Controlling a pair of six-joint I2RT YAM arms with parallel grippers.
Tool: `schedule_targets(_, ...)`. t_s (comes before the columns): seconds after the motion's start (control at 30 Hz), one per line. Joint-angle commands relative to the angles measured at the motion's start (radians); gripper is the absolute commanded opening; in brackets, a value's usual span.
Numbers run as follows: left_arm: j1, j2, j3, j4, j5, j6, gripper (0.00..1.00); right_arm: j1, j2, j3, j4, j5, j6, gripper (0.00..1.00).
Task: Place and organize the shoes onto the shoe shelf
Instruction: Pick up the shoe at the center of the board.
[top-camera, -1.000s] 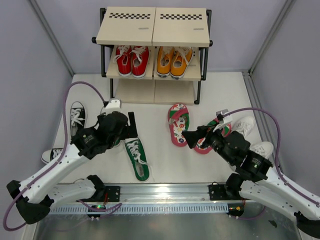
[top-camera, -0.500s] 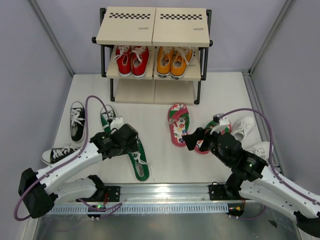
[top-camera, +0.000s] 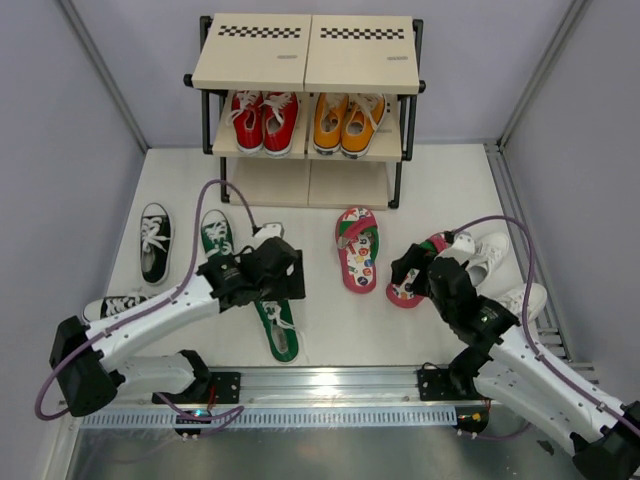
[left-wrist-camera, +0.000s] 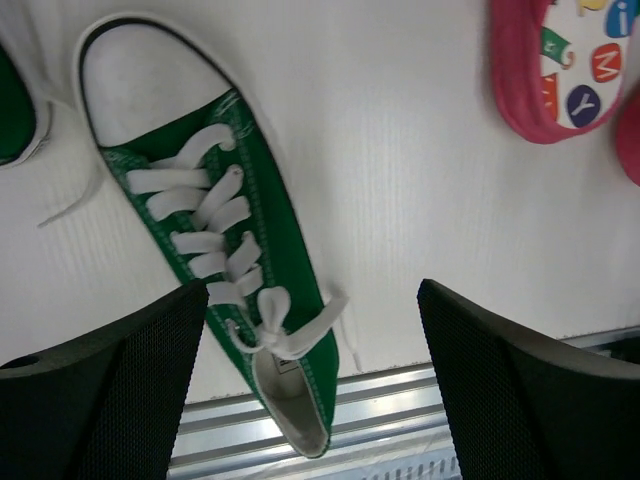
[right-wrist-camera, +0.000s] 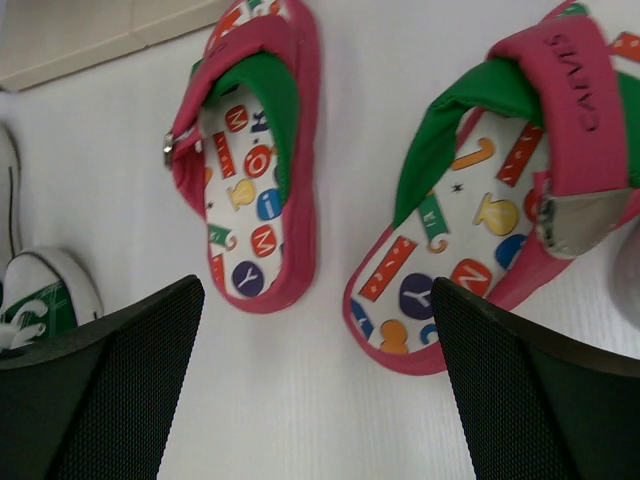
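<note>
Lettered flip-flops (right-wrist-camera: 252, 205) close, bow-tied green sneaker (left-wrist-camera: 278, 235), shoe shelf (top-camera: 305, 58) overhead

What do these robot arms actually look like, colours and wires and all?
Both are smooth white shells, left arm and right arm alike, with black joints. A thin purple cable loops along each one. The left gripper and right gripper are black; their fingers are broad black wedges with a fine dotted mesh texture. I see no readable markings.
</note>
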Motion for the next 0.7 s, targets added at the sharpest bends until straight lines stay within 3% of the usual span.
schedule_targets(0.0,-0.058,0.122,0.13,0.111,-0.011,0.079,0.89,-0.148,0.039,0.037,0.074,-0.056,-0.067,1.0)
schedule_targets(0.17,-0.088,0.251,0.18,0.278,0.014,0.161,0.89,-0.297,0.076,0.089,0.112,-0.165,-0.138,0.99)
schedule_targets(0.3,-0.088,0.337,0.168,0.526,0.003,0.207,0.88,-0.36,0.164,0.105,0.138,-0.219,-0.154,1.0)
schedule_targets(0.67,-0.088,0.627,0.253,0.782,-0.132,0.292,0.76,-0.376,0.148,0.076,0.128,-0.217,-0.15,1.0)
